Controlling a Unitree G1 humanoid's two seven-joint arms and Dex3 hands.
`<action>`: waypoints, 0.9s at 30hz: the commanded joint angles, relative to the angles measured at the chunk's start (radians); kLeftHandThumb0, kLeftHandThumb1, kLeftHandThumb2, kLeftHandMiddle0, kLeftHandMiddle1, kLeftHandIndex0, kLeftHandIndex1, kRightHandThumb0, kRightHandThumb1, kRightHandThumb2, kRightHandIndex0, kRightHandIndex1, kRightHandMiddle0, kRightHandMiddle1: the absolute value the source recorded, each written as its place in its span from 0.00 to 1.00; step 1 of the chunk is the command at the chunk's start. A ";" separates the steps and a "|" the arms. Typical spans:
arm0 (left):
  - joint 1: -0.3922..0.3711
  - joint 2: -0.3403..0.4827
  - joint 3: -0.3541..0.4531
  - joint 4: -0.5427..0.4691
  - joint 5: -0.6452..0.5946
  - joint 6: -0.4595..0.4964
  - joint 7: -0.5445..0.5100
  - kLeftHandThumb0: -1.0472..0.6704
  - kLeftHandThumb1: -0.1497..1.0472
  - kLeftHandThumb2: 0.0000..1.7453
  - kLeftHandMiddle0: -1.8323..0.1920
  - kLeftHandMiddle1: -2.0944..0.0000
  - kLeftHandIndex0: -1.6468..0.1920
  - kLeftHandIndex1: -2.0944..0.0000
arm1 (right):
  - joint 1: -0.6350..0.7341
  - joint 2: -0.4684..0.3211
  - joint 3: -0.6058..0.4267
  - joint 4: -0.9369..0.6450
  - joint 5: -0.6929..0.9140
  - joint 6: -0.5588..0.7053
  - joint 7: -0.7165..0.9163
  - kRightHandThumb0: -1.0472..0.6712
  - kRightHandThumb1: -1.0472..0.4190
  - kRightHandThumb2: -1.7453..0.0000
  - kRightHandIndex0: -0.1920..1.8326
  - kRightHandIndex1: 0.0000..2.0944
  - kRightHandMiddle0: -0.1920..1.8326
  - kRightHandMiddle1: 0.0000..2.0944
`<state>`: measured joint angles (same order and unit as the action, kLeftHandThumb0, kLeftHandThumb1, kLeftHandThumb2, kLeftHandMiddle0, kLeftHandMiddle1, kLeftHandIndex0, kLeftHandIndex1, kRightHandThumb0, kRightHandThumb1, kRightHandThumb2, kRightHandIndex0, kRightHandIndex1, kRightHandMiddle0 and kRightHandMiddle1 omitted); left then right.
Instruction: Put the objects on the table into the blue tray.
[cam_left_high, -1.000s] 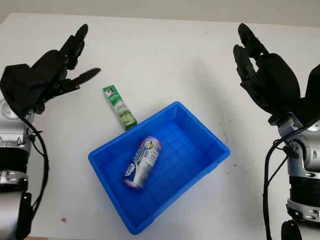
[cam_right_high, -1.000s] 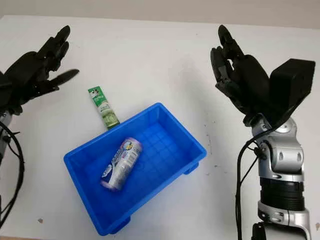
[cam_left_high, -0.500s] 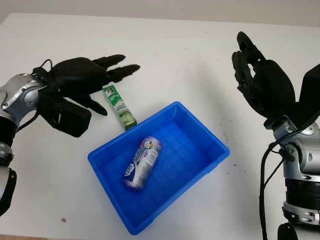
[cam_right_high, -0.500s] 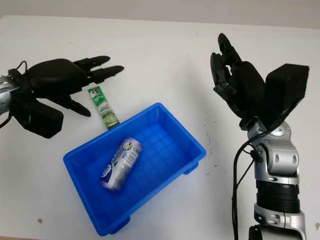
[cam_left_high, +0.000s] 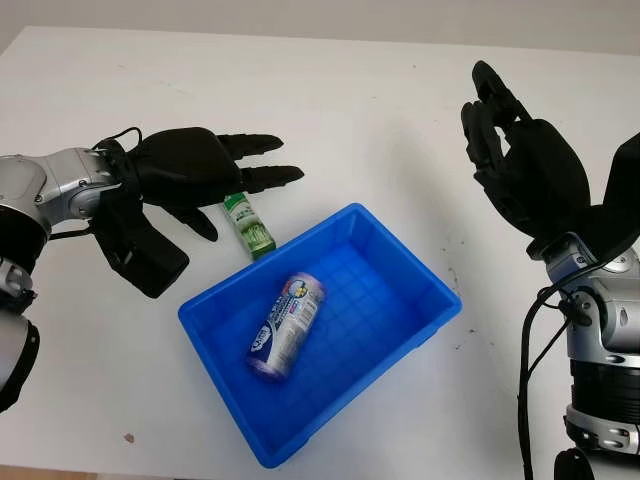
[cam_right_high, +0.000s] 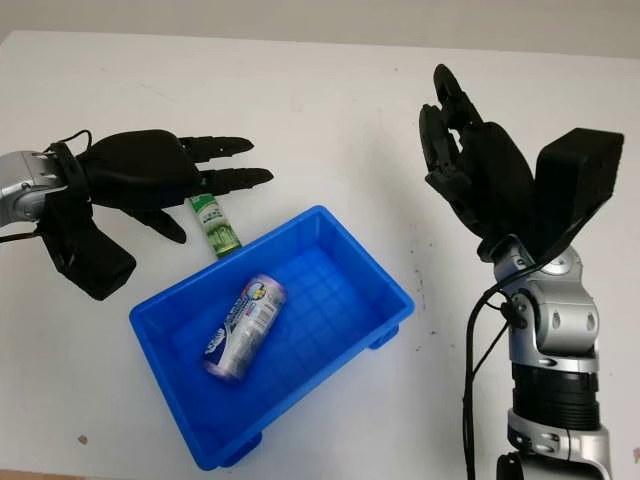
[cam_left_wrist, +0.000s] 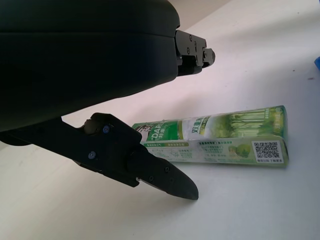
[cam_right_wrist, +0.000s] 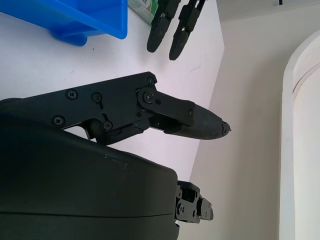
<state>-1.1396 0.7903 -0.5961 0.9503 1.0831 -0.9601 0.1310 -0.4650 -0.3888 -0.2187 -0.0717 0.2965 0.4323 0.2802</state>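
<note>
While right hand (cam_left_high: 520, 160) stays raised, left hand (cam_left_high: 190, 170) hovers open over green box (cam_left_high: 250, 225).

**White surface and the items resting on it**

The white surface (cam_left_high: 330, 110) carries a blue tray (cam_left_high: 400, 340), set at an angle near its middle, and a green toothpaste box (cam_left_high: 250, 228) lying flat just beside the tray's far-left rim. Small dark specks mark the surface to the tray's right.
</note>
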 joint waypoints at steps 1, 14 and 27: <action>0.013 -0.037 -0.027 0.036 0.004 -0.024 0.073 0.40 0.94 0.03 0.81 0.59 0.77 0.77 | 0.013 0.004 -0.008 -0.023 0.002 -0.002 -0.007 0.30 0.00 0.63 0.00 0.00 0.00 0.00; 0.011 -0.036 -0.112 0.056 0.082 0.028 0.250 0.22 1.00 0.27 0.17 0.00 0.38 0.00 | 0.004 -0.007 0.003 -0.006 -0.013 -0.019 0.007 0.32 0.00 0.61 0.00 0.00 0.00 0.00; -0.021 -0.018 -0.087 0.087 0.036 0.125 0.236 0.26 1.00 0.23 0.31 0.00 0.63 0.00 | -0.009 0.003 0.008 0.011 -0.025 -0.043 0.010 0.31 0.00 0.62 0.01 0.01 0.00 0.01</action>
<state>-1.1482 0.7819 -0.6944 1.0271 1.1363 -0.8341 0.3760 -0.4655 -0.3886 -0.2104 -0.0614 0.2713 0.4060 0.2884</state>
